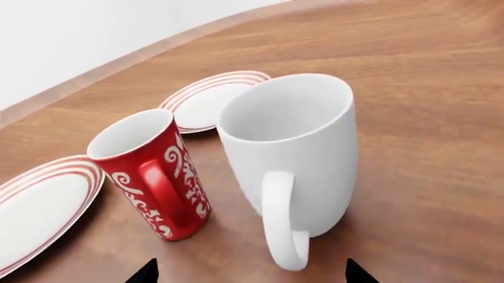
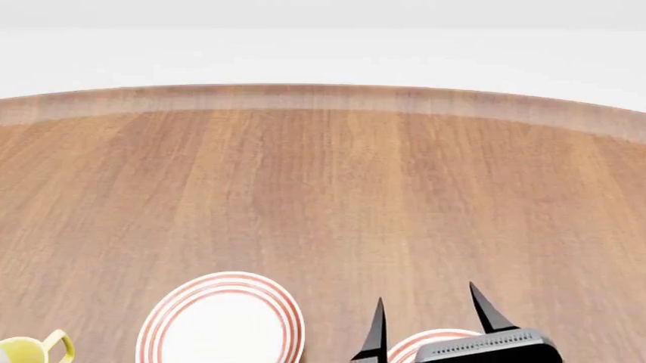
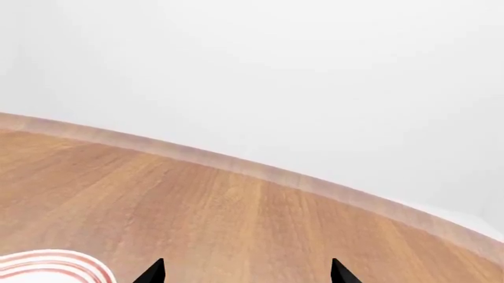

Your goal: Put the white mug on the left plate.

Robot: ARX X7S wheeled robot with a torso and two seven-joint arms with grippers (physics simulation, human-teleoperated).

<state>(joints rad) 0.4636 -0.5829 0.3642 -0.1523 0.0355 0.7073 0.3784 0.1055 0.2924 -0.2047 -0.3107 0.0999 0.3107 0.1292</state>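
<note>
In the left wrist view the tall all-white mug (image 1: pixel 291 153) stands upright on the wooden table, its loop handle (image 1: pixel 282 227) turned toward the camera. My left gripper (image 1: pixel 252 274) is open and empty. Its two dark tips sit either side of the handle, close to it and not touching it. Two red-ringed white plates (image 1: pixel 209 100) (image 1: pixel 39 206) lie beyond the mug; I cannot tell here which is the left one. In the head view the left plate (image 2: pixel 220 321) lies near the bottom edge. The white mug and left gripper are out of that view. My right gripper (image 2: pixel 426 318) is open and empty.
A red mug with white marks (image 1: pixel 157 174) stands beside the white mug, between it and the plates. The right plate (image 2: pixel 434 340) is partly hidden under my right gripper. A yellow-handled mug (image 2: pixel 30 352) sits at the head view's bottom left. A ringed plate edge (image 3: pixel 47 265) shows in the right wrist view.
</note>
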